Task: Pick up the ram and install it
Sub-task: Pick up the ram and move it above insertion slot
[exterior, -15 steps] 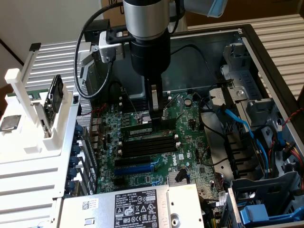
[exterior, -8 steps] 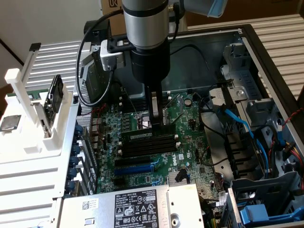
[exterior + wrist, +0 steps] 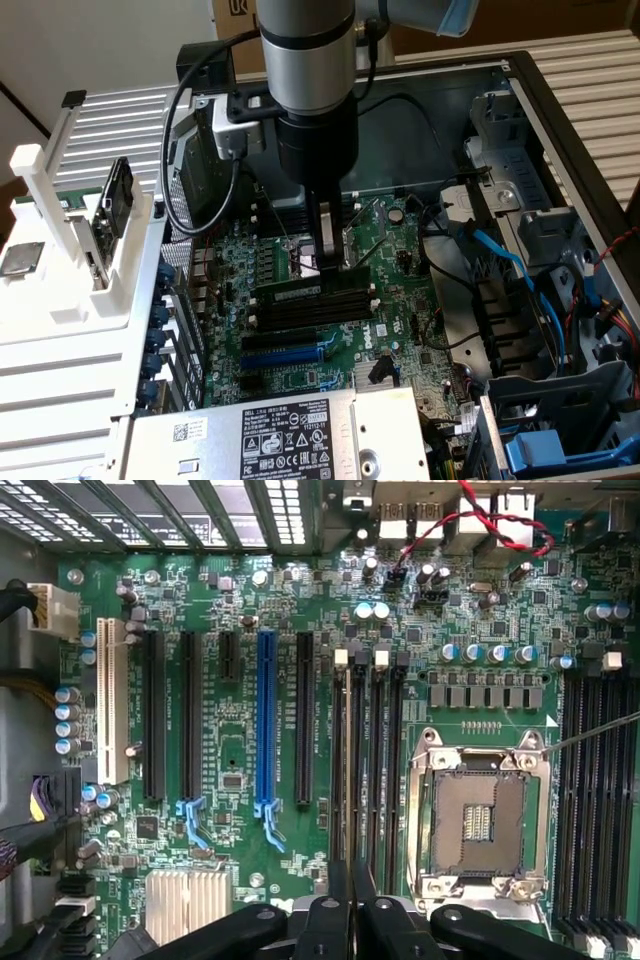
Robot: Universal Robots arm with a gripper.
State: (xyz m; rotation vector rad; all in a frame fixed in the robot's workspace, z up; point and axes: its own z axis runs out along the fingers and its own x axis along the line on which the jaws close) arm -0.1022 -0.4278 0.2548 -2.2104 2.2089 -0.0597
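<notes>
Reaches down into the open computer case, with the gripper low over the green motherboard. Clamps the ram between closed fingers, gripped from above on the upper edge. Holds the dark-green stick level, pale label toward the exterior camera, lined up lengthwise with the bank of black memory slots and directly over it. Cannot tell whether seated in a slot or just above one, nor which slot of the bank. Places the stick between the CPU socket on one side and the blue expansion slot on the other, both apart from the fingers. In the wrist view, presents the stick edge-on, a thin pale tan line running out from between the fingertips along the slots. At the exterior view's left, outside the case: a white rack with a dark board upright in it. Low in the exterior view, a grey metal box with a black label. At the exterior view's right, blue cables among the drive bays.
</notes>
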